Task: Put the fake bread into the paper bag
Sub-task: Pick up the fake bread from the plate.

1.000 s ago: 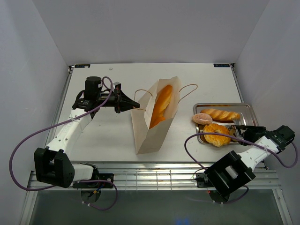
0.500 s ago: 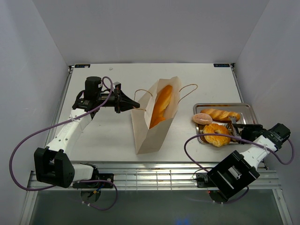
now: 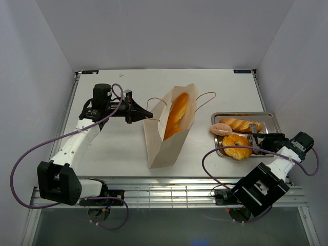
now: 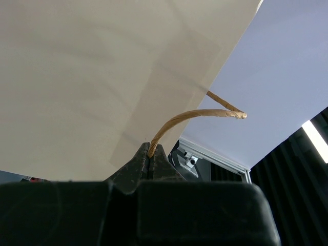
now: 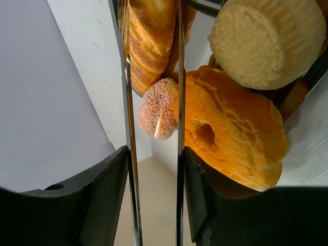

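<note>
The tan paper bag (image 3: 169,134) stands mid-table with its mouth open and the long baguette (image 3: 177,115) inside it. My left gripper (image 3: 149,116) is shut on the bag's left cord handle (image 4: 190,116), next to the bag wall (image 4: 102,77). My right gripper (image 3: 268,143) is part open around the metal tongs (image 5: 127,102), at the near right of the tray (image 3: 272,117). The tong blades (image 5: 179,77) reach over the ring bun (image 5: 230,133), toward the pinkish bun (image 5: 156,110) and the ridged loaf (image 5: 148,41). From above, the ring bun (image 3: 237,146), pinkish bun (image 3: 221,129) and loaf (image 3: 241,124) lie on the tray.
A pale round pastry underside (image 5: 266,41) lies beside the ring bun. The bag's right handle (image 3: 206,96) loops out toward the tray. Grey walls stand close on both sides, and the right one runs just past the tray. Purple cables trail from both arms.
My right wrist has shifted a little farther back along the tray's right side, with the tongs still held. The left arm and the bag have not moved.
</note>
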Controlling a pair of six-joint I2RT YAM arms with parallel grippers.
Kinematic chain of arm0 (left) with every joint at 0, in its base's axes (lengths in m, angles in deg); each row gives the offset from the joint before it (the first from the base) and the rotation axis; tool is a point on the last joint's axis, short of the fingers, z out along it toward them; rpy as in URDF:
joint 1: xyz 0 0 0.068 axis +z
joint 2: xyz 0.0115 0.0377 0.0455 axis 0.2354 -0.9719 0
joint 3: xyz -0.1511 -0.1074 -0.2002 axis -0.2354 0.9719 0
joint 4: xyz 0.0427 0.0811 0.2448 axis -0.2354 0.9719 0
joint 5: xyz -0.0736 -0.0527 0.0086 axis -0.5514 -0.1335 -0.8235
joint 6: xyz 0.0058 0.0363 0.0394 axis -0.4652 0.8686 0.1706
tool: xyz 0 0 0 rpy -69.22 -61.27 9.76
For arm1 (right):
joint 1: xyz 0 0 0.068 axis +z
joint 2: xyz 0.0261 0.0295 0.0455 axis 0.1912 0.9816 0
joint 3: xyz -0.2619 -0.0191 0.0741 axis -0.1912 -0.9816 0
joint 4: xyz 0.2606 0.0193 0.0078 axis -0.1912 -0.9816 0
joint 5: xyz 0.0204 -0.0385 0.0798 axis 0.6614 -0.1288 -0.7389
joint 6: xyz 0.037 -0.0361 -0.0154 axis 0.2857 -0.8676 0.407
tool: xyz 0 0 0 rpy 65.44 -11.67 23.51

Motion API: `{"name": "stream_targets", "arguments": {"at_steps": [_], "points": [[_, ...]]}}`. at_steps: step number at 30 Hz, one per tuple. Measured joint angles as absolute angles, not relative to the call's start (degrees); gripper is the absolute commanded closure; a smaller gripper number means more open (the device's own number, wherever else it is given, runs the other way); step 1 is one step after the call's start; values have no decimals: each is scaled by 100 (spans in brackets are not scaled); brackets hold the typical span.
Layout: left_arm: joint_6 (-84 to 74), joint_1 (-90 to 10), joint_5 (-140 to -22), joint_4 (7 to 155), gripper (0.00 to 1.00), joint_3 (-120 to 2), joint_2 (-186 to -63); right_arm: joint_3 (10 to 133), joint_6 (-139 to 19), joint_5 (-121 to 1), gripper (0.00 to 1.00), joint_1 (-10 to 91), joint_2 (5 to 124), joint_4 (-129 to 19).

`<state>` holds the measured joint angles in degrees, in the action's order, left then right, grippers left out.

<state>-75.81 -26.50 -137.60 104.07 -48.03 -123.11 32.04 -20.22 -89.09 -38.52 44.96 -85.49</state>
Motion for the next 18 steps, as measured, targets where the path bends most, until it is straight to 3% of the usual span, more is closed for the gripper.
{"name": "stream_targets", "arguments": {"at_steps": [18], "points": [[-7533,-2650,-13743,10514,100,-4803,-12311,3171,-2092,-8903,48,-3797,4422,-8785]]}}
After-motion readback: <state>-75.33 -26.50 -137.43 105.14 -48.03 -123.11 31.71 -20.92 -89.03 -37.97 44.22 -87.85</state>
